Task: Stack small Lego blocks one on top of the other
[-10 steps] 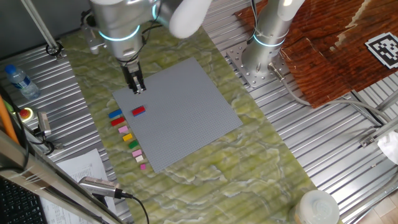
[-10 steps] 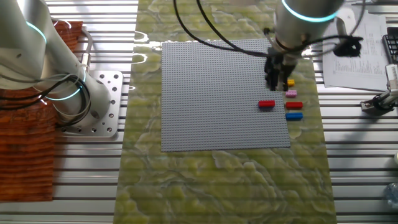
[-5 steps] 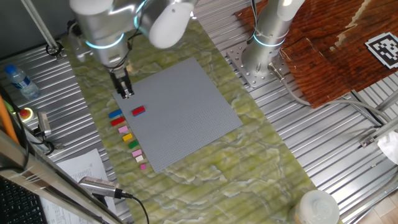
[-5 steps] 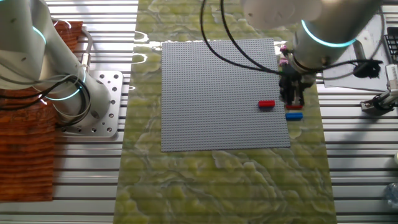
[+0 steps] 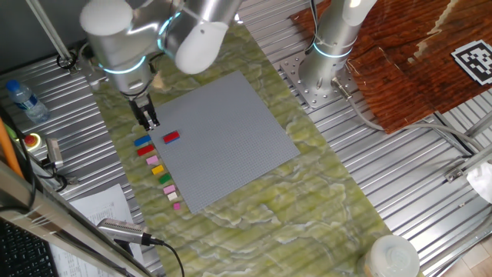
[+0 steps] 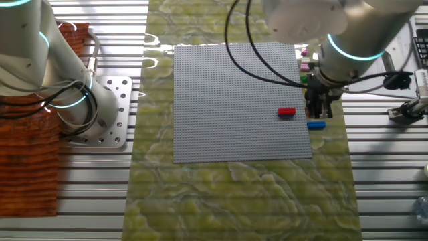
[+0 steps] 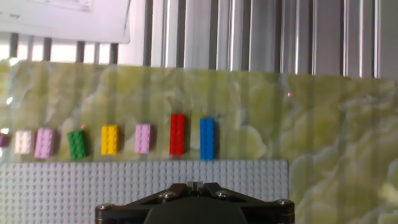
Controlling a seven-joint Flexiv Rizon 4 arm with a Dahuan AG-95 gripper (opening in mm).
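Hand point(image 5: 147, 121) shifted toward blue block point(image 5: 142, 141); finger spread unclear. Red block point(image 5: 171, 137) on another blue one on baseplate point(image 5: 231, 131).

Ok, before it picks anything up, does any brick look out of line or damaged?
Only two stand apart: a red brick sits on top of a blue one on the grey baseplate, while the others, from the second blue brick onward, lie in a tidy row on the mat beside it. No damage visible.
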